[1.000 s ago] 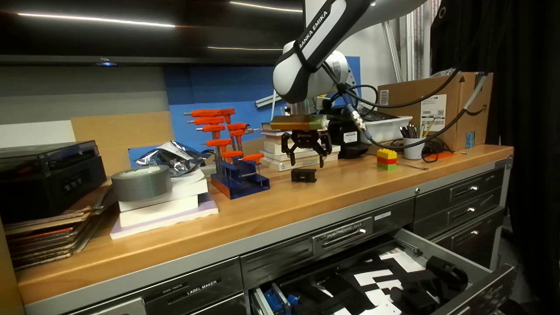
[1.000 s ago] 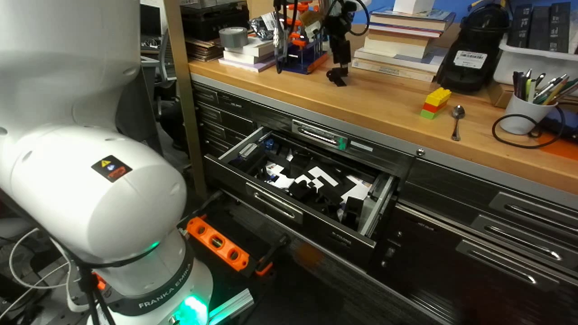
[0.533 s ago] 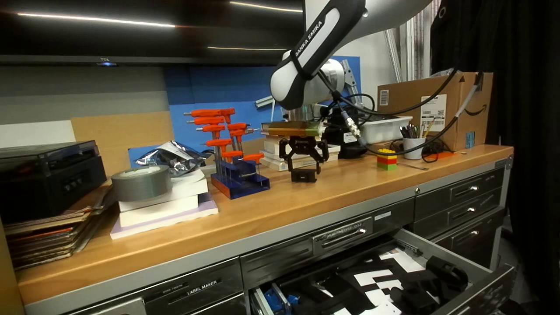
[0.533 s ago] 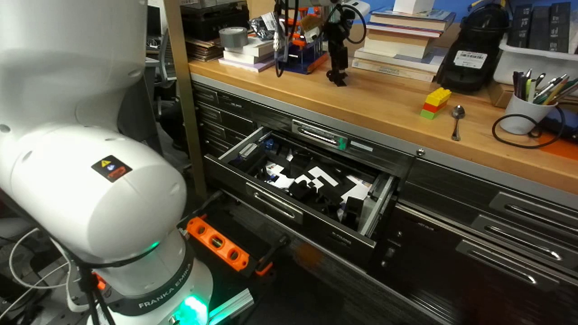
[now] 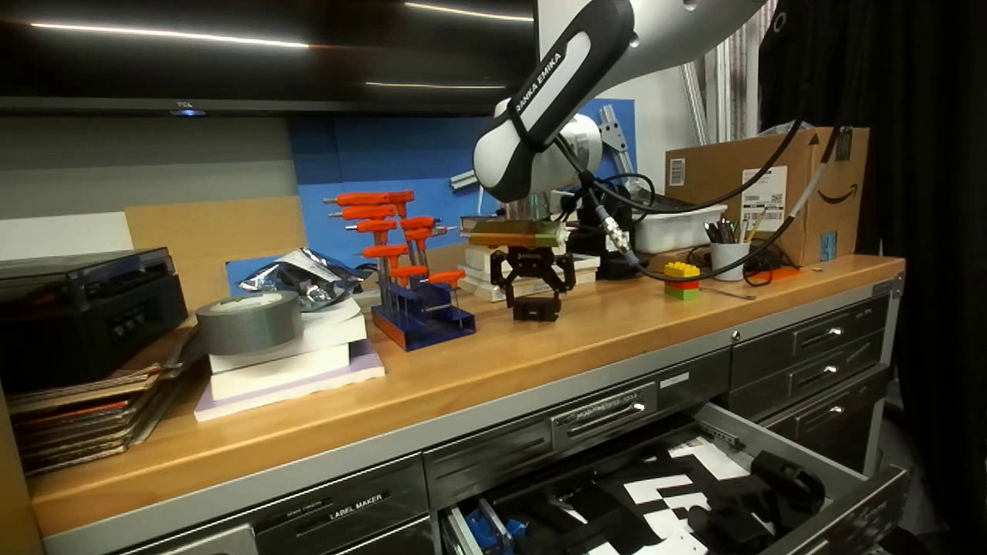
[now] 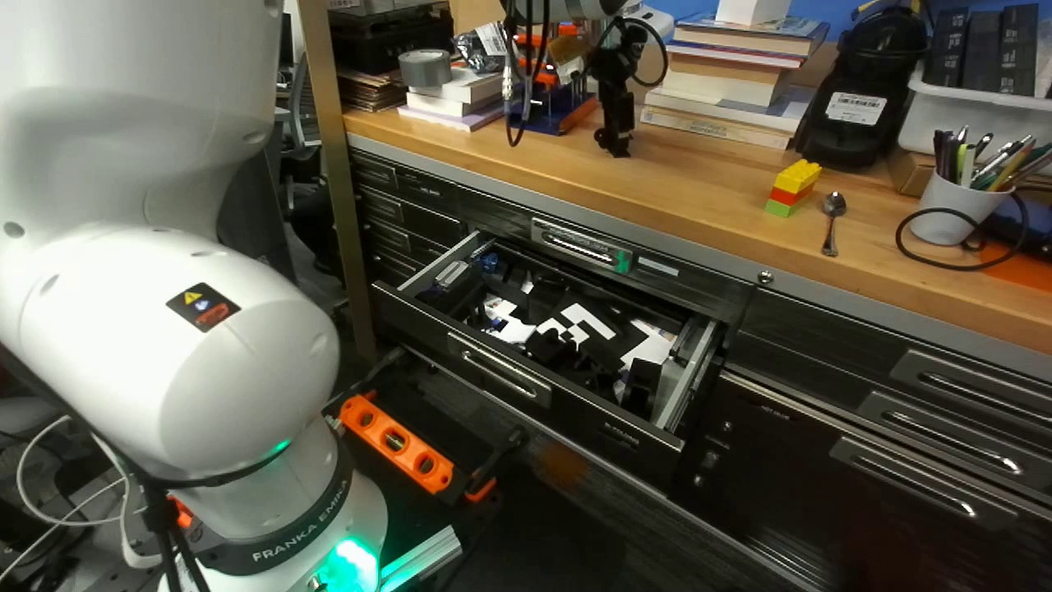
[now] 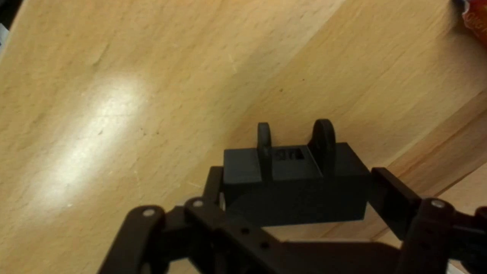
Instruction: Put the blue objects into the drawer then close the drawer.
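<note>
The gripper [image 7: 298, 180] hangs over the bench top [image 7: 182, 95] with its fingers [image 7: 214, 186] set wide, one at either end of a dark block [image 7: 296, 199]. The block, almost black, lies crosswise between the fingers, its length filling nearly the whole gap, and rests on the bench top beneath them. In the wrist view its ends come right up to the fingers, yet whether they press on it cannot be told. Two thin rounded tabs [image 7: 323, 142] jut from the block in the span between the fingers, and a marking [image 7: 289, 154] between the tabs is too blurred to read. Lower than the fingers, out past the front of the bench top, the drawer [image 6: 575, 413] stands open, well apart from them, with white shapes [image 5: 648, 489] and dark objects [image 5: 788, 479] inside. In both exterior views a blue tool stand [image 5: 428, 337] with red-orange handles [image 5: 366, 212] is to the left of the fingers; in an exterior view a stack of books [image 5: 482, 291] shows behind them. Yellow, red and green bricks [image 5: 682, 284] stand well to the right of the fingers in both exterior views, and a spoon [image 6: 831, 226] lies farther from the fingers, near the bricks.
</note>
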Action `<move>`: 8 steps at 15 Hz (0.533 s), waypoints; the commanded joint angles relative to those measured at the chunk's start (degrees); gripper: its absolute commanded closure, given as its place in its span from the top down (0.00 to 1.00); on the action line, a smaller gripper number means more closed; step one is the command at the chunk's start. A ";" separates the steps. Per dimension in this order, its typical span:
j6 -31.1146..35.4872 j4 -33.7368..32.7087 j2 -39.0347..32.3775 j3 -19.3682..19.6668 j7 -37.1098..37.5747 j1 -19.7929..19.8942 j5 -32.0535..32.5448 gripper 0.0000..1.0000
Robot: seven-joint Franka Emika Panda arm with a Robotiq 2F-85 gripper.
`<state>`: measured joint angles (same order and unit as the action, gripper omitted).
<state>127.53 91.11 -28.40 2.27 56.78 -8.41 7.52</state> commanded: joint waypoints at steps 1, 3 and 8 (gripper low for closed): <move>-0.59 -2.57 -1.33 0.07 -2.02 0.05 -1.14 0.66; -0.89 -2.80 -1.53 0.09 -2.36 0.01 -1.08 0.60; -7.86 -2.89 -0.24 -0.16 -5.26 -0.05 -1.22 0.60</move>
<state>124.64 89.83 -28.83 2.22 54.00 -8.42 7.49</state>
